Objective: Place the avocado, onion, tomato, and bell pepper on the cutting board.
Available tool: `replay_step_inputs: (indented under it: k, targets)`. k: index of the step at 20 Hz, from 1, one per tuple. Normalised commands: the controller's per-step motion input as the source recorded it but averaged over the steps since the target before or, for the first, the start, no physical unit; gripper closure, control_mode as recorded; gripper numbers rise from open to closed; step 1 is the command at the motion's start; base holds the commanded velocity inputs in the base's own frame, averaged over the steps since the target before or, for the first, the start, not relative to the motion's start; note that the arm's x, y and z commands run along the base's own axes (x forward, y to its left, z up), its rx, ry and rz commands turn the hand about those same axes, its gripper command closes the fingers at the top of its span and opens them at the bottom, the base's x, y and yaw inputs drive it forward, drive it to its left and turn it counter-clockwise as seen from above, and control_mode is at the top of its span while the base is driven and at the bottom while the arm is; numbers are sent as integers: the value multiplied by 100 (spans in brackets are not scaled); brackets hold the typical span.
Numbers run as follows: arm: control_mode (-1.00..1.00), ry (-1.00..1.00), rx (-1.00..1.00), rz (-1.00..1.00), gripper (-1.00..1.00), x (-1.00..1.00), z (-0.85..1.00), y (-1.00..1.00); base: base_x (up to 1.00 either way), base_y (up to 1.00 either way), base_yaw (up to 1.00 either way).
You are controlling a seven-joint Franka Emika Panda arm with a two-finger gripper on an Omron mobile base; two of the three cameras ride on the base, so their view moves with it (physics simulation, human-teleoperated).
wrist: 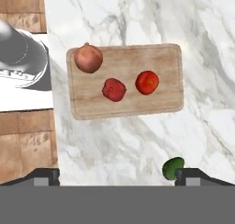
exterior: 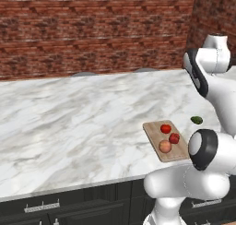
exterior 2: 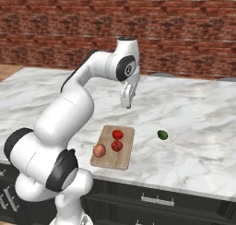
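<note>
My gripper [exterior 2: 127,101] hangs high above the marble counter [exterior: 69,122], holding nothing, its fingers spread wide apart in the hand view. Below it lies the wooden cutting board [wrist: 165,62] near the counter's front edge. Three items rest on the board: the peach-tan onion [wrist: 88,58] at one end, the darker red bell pepper [wrist: 114,89] in the middle, and the bright red tomato [wrist: 147,82] just beside it. The dark green avocado [exterior 2: 162,135] sits on the bare counter, off the board, near its side.
</note>
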Motion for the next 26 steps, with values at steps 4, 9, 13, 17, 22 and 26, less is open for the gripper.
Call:
replay_step_inputs:
  k: [4,9,13,17,22,26]
  targets:
    - [-100,0,6,-10,-100,-12,-15,-28,0,0,0]
    - [-100,0,4,0,-100,-24,-9,-8,0,0,0]
    - [-100,-2,0,0,-100,-6,-7,0,0,0,0]
    - [-100,-6,-4,-21,-100,3,-18,0,0,0,0]
    - [-100,-3,-5,-44,-100,5,-16,0,0,0,0]
    - [-100,-2,-2,-55,-100,9,-3,-1,0,0,0]
